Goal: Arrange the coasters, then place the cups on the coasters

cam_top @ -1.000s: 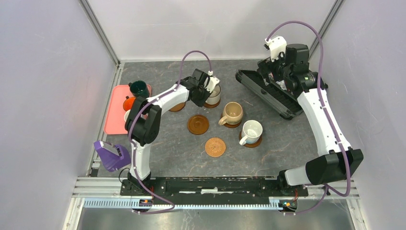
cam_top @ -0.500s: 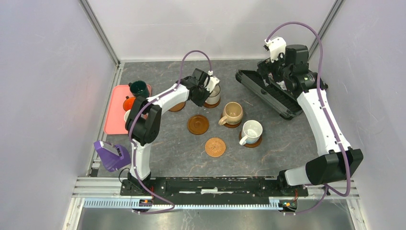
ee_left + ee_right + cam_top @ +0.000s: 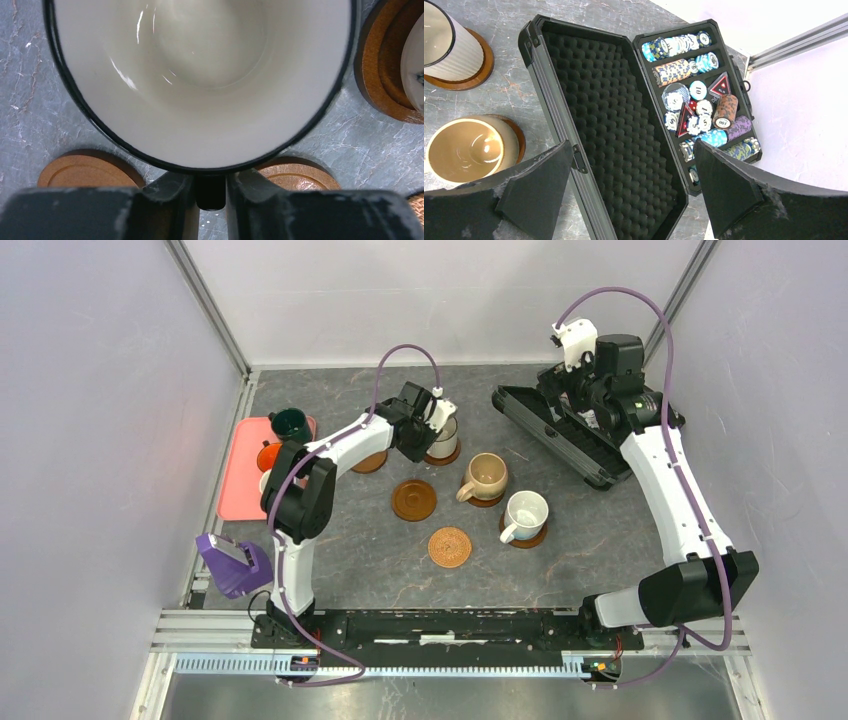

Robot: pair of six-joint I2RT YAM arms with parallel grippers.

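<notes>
The cream striped cup [image 3: 445, 436] stands on a brown coaster [image 3: 441, 456] at the back. My left gripper [image 3: 210, 181] is opening around the cup's dark handle [image 3: 210, 194], jaws close on either side. The beige cup [image 3: 488, 473] and the white cup [image 3: 526, 512] each sit on a coaster. Three coasters hold no cup: one half hidden by my left arm [image 3: 370, 463], a dark one [image 3: 413, 499] and a woven one [image 3: 450, 547]. The dark green cup [image 3: 291, 424] and the orange cup [image 3: 268, 455] are on the pink tray. My right gripper [image 3: 631, 150] hangs open.
The pink tray [image 3: 238, 480] lies at the left edge. An open black case [image 3: 560, 435] of poker chips [image 3: 696, 95] sits at the back right under my right gripper. A purple object [image 3: 235, 562] stands front left. Walls close in on three sides.
The left gripper and the cream cup have edged slightly left and towards the back. The right arm has not moved.
</notes>
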